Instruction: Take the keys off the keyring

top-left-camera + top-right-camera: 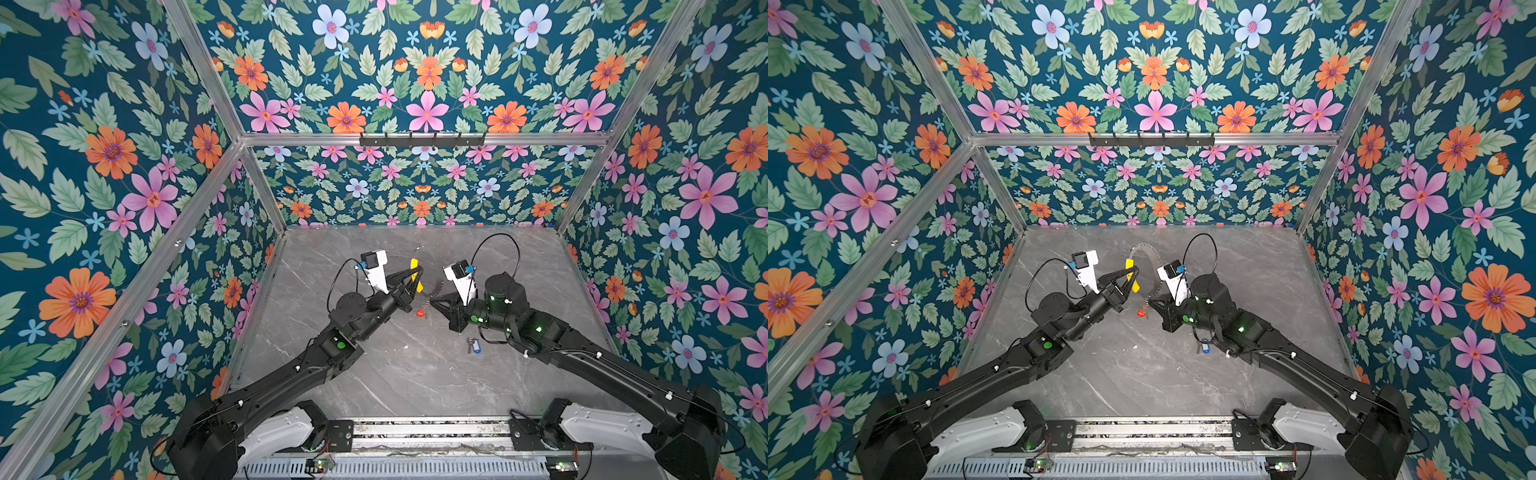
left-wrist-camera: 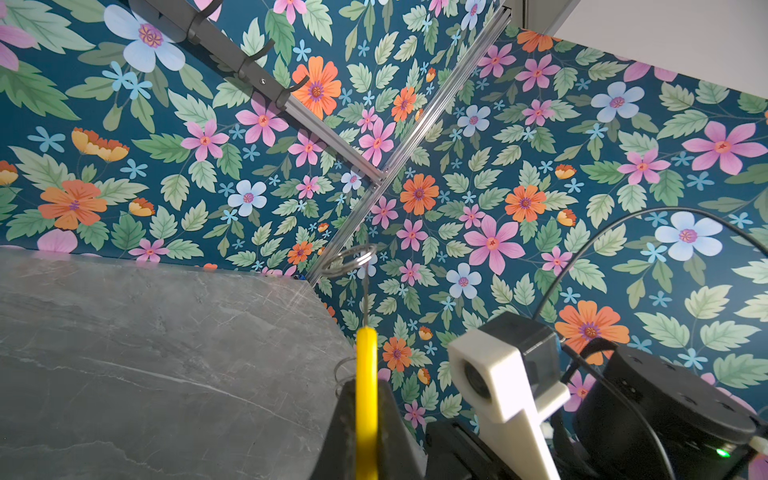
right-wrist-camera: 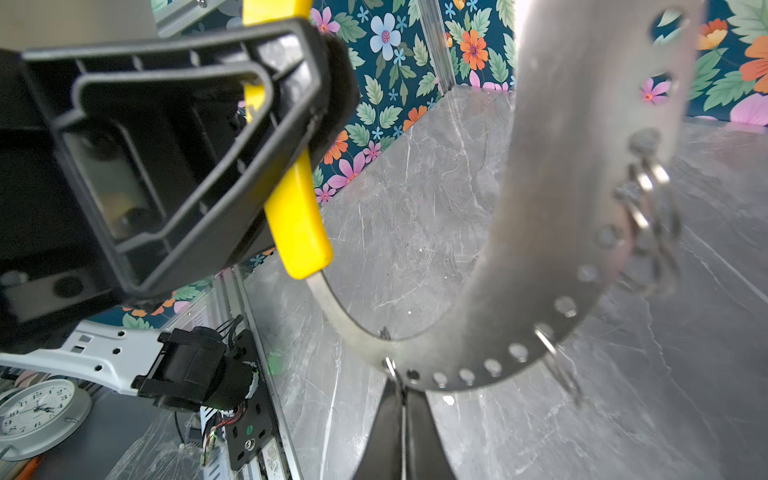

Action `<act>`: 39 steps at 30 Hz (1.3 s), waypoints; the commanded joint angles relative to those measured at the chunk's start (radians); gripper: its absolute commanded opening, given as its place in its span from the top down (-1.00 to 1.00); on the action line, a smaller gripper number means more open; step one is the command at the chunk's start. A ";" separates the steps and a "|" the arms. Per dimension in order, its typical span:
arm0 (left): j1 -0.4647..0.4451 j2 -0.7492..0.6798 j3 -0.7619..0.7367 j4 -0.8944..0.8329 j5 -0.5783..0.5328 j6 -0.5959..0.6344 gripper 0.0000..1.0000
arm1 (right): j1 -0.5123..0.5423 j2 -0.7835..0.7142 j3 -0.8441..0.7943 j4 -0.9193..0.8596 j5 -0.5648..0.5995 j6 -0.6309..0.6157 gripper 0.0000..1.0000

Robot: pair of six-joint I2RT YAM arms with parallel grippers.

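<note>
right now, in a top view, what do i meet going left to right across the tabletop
Left wrist camera → keyring's yellow arc, held by the left tool → right tool → blue-tagged key. The red-tagged key lines up with the arc, so it is left out.

1. Under the left gripper [image 1: 420, 272] and the right gripper [image 1: 433, 300] lies a grey marble-patterned tabletop [image 1: 395, 374] with pale veins.
2. Beyond the grippers and out to either side stand walls [image 1: 428, 191] papered in dark teal, with pink, orange and pale blue flowers among green leaves.
3. Silver aluminium frame bars [image 1: 208, 187] run along the wall edges.
4. High beyond the grippers, a black hook rail [image 1: 422, 140] sits on the rear crossbar.
5. In the right wrist view, back past the left gripper and off the tabletop's edge, there is a white round clock [image 3: 37, 411].
6. The light is even and soft.
</note>
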State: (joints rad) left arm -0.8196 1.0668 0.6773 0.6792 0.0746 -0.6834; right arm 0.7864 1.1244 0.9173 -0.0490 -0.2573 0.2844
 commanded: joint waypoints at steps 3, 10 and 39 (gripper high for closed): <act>-0.001 -0.011 -0.005 0.019 -0.037 -0.013 1.00 | 0.029 -0.027 -0.001 0.020 0.071 -0.024 1.00; 0.000 -0.019 -0.005 -0.009 -0.071 -0.015 1.00 | 0.040 -0.058 -0.003 -0.007 0.076 -0.031 1.00; 0.035 -0.097 0.026 -0.299 0.156 -0.018 0.11 | 0.029 -0.060 0.154 -0.143 0.102 -0.197 1.00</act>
State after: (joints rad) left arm -0.7937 0.9890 0.6907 0.4606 0.1768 -0.7345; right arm 0.8211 1.0653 1.0546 -0.1814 -0.1509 0.1074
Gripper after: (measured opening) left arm 0.444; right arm 0.051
